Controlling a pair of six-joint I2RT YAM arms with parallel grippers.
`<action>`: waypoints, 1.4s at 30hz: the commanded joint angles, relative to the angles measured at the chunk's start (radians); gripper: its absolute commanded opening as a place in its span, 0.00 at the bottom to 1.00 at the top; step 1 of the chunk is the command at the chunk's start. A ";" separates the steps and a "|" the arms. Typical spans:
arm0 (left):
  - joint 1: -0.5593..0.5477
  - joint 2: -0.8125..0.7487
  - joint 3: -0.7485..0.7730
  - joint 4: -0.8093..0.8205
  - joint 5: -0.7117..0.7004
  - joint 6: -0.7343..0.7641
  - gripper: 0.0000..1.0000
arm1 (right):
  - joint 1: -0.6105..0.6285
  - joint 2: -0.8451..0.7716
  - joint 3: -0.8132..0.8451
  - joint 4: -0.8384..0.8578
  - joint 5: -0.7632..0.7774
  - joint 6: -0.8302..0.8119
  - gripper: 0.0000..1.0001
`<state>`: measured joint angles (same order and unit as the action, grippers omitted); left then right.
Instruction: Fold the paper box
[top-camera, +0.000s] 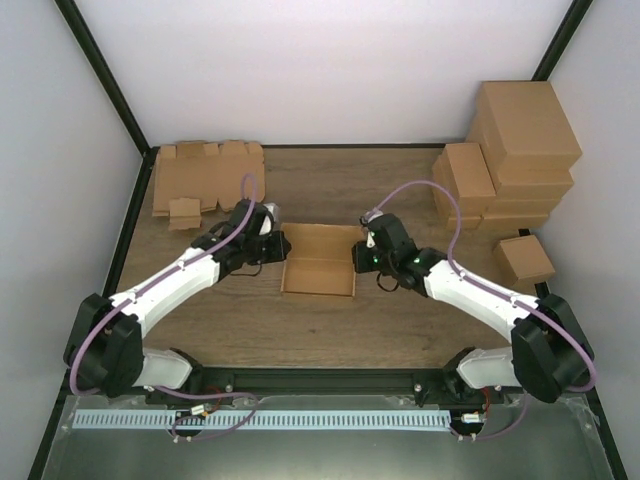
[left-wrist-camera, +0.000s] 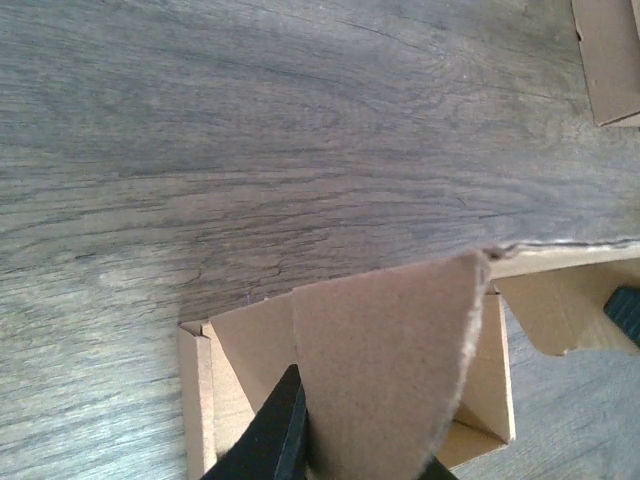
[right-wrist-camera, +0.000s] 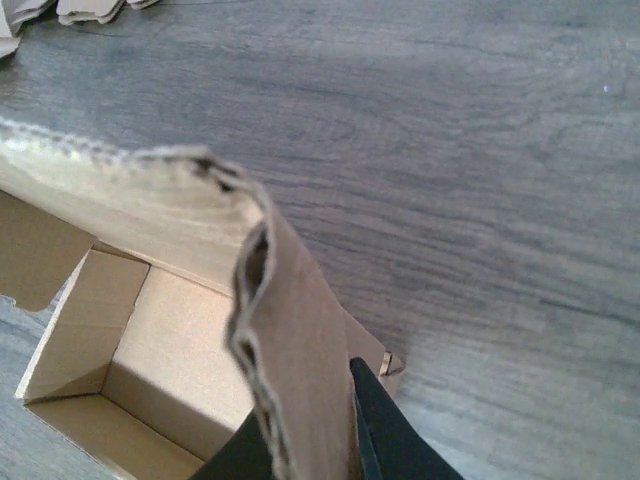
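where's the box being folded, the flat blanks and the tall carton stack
box (top-camera: 320, 245), top view, on its far panel
flat blanks (top-camera: 205, 172), top view, on the top sheet
carton stack (top-camera: 527, 122), top view, on the top carton's lid

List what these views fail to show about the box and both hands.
1. Left wrist view: a raised flap of the paper box hides most of the left hand; the bottom edge crops its fingers.
2. Right wrist view: the raised flap and the bottom edge likewise hide most of the right hand.
3. Top view: both hands' fingers sit under their wrists, too small to make out.
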<state>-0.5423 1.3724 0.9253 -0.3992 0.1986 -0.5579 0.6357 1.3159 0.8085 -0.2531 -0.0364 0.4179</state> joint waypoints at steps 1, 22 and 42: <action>-0.035 -0.055 -0.047 0.092 -0.040 -0.097 0.09 | 0.094 -0.036 -0.016 0.046 0.186 0.180 0.08; -0.054 -0.030 -0.057 0.048 -0.034 -0.021 0.09 | 0.182 0.063 0.002 0.031 0.489 0.355 0.04; -0.054 -0.097 -0.160 0.103 0.014 -0.052 0.21 | 0.202 0.059 -0.115 0.110 0.472 0.335 0.04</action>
<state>-0.5953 1.3075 0.7616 -0.3073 0.2031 -0.6102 0.8246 1.3624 0.7040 -0.1318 0.4042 0.7406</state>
